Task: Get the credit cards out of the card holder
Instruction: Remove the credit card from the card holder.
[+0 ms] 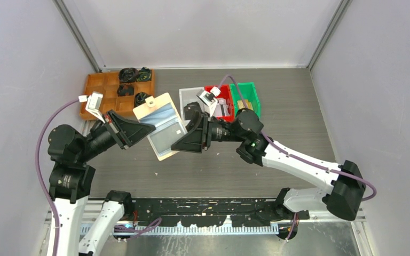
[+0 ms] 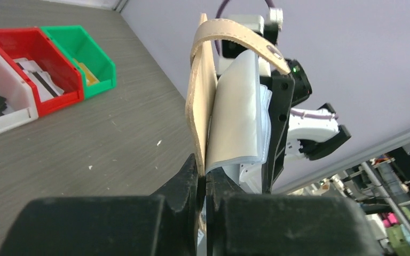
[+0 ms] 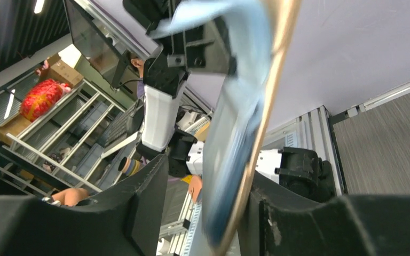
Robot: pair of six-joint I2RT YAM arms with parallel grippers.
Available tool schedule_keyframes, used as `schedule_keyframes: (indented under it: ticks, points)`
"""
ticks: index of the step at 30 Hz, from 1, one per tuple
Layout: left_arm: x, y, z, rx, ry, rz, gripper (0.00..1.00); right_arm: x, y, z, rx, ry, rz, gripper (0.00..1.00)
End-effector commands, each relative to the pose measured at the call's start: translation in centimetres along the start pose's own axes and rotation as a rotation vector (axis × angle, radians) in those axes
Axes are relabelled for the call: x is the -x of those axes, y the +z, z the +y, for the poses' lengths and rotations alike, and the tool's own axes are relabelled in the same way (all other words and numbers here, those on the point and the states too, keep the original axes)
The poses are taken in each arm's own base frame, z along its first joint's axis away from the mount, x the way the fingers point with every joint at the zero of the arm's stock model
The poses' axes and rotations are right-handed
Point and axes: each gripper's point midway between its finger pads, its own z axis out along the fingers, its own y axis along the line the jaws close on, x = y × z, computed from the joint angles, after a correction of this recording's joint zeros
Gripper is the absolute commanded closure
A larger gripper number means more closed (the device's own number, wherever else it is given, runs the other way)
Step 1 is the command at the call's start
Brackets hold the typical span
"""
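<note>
The card holder (image 1: pixel 163 125), a beige-tan wallet with pale blue pockets, is held open above the table between both arms. My left gripper (image 1: pixel 140 128) is shut on its left edge. In the left wrist view its jaws (image 2: pixel 204 173) pinch the tan cover (image 2: pixel 202 106), and the tab strap (image 2: pixel 235 34) arcs over the top. My right gripper (image 1: pixel 186 140) is open, with the wallet's right edge (image 3: pixel 235 133) between its fingers (image 3: pixel 155 181), close to the right one. A greyish panel (image 1: pixel 165 141) shows in the lower pocket. I cannot tell whether it is a credit card.
White (image 1: pixel 191 96), red (image 1: pixel 225 104) and green (image 1: pixel 247 96) bins stand at the back centre, holding cards and small items. An orange compartment tray (image 1: pixel 100 90) with black lumps is at the back left. Grey walls close in both sides.
</note>
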Motion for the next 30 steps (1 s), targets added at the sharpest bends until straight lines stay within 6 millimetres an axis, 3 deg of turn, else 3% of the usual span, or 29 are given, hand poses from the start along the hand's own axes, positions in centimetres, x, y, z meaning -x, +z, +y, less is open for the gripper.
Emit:
schedule_keyframes:
  ticks: [1,5,12,21,30]
  points:
    - [2.4,0.5,-1.6,-0.043,-0.028,-0.072,1.0,0.6,-1.9,4.1,0.094,-0.119,-0.055,0.51]
    - [2.5,0.5,-2.2,-0.062,-0.054,-0.059,1.0,1.0,-2.7,3.5,0.03,-0.164,-0.086,0.6]
    - [2.7,0.4,-3.3,-0.096,-0.048,-0.042,1.0,2.0,-2.8,2.0,-0.06,-0.191,-0.131,0.67]
    - [2.6,0.3,-3.7,-0.115,-0.041,-0.036,1.0,3.4,-2.6,0.7,-0.114,-0.169,-0.203,0.68]
    - [2.7,0.1,-4.3,-0.128,-0.043,-0.034,1.0,3.4,-2.5,0.0,-0.124,-0.173,-0.205,0.71]
